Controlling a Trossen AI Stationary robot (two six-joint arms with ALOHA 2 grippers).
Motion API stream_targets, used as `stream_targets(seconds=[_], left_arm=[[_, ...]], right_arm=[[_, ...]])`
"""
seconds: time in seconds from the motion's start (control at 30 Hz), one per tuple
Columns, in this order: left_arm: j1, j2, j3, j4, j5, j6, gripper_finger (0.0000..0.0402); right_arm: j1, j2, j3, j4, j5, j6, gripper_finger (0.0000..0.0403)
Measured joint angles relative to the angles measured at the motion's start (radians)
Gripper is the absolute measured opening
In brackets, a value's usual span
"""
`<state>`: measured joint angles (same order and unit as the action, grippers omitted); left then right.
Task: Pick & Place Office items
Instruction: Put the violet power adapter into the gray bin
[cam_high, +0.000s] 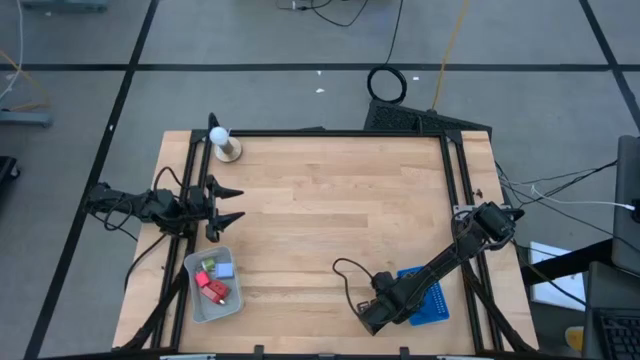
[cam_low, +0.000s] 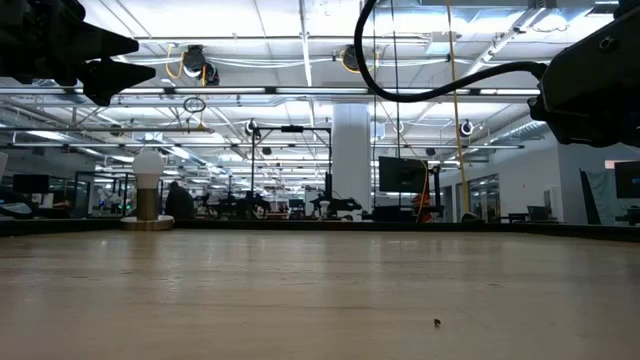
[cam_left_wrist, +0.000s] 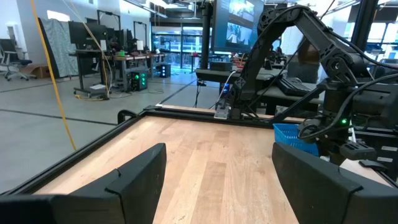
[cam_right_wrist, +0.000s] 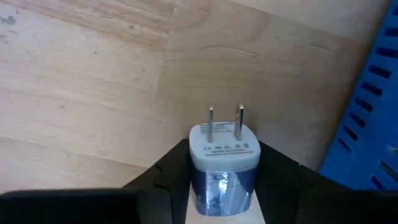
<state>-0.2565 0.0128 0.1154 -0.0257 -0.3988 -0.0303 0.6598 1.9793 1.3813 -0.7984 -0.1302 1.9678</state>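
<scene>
The right tool (cam_right_wrist: 222, 186) is pinching a white plug adapter (cam_right_wrist: 222, 163) (two metal prongs facing outward) above the counter (cam_high: 330, 200), just beside the blue tray (cam_right_wrist: 373, 106). The left tool (cam_left_wrist: 214, 177) is waiting spread at the counter's left edge, near the grey tray (cam_high: 192, 300) holding other items.

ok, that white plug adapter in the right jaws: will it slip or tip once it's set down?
The white two-prong plug adapter looks like rigid plastic, probably light. Its glossy sides may slip somewhat in the right gripper. Boxy and flat-faced, it likely won't roll, though it could tip if set down on its prongs.
</scene>
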Motion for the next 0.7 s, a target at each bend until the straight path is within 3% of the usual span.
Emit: stream_targets(seconds=[0.17, 0.47, 0.7], left_arm=[[0.0, 0.0, 0.0, 0.0, 0.0, 0.0, 0.0294], [0.0, 0.0, 0.0, 0.0, 0.0, 0.0, 0.0294], [0.0, 0.0, 0.0, 0.0, 0.0, 0.0, 0.0294]], right_arm=[[0.003, -0.006, -0.001, 0.03, 0.059, -0.006, 0.0128], [0.014, -0.107, 0.015, 0.067, 0.367, -0.032, 0.0128], [0.012, -0.259, 0.017, 0.073, 0.595, -0.171, 0.0128]])
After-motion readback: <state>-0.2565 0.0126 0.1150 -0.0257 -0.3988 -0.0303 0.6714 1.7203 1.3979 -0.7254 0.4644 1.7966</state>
